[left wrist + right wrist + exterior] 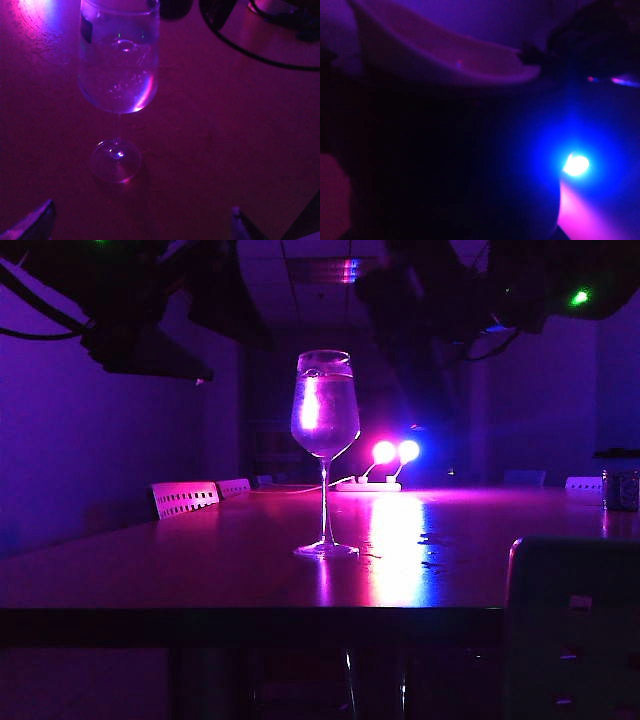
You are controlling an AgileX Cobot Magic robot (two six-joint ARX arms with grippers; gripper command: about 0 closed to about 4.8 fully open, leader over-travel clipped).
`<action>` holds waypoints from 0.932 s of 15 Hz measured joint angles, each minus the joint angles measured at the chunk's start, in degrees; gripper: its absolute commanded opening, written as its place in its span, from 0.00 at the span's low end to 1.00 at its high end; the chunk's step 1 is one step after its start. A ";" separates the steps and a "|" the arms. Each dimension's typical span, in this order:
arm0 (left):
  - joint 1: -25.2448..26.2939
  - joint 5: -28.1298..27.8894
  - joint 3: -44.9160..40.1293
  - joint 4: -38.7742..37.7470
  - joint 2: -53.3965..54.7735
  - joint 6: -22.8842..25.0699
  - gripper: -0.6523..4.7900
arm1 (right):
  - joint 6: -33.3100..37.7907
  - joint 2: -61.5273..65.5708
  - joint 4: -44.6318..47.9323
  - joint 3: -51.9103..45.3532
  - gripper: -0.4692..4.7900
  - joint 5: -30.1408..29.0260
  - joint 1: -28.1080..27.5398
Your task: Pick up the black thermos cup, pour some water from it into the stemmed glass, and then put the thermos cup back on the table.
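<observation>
The left gripper hangs open above the stemmed glass (mid-table); the right gripper is holding something, probably the black thermos cup.

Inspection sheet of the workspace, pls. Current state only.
Surface: table glossy, dark specks right of the glass foot, maybe drops.
Job's things: stemmed glass upright, mid-table, holds water. Black thermos cup: probably the dark body filling the right wrist view.
Clutter: small jar far right; power strip with two bright lamps.
Grippers: left gripper open, empty, above the table near the glass. Right gripper: raised, holding something, probably the thermos cup.
Cables: dark loop beyond the glass.
Surroundings: dim room, chair backs.
</observation>
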 measured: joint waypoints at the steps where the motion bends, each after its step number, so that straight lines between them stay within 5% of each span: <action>1: 0.00 0.00 0.00 -0.02 0.00 -0.02 1.00 | 4.79 0.00 0.00 0.00 0.37 0.90 0.00; 7: 0.00 0.00 0.00 -0.04 0.00 -0.15 1.00 | 24.63 -2.05 -0.81 -1.20 0.37 4.81 -4.83; 14: 0.00 0.00 0.00 -0.20 0.00 -0.15 1.00 | 25.09 -3.87 0.28 -15.06 0.37 5.31 -9.38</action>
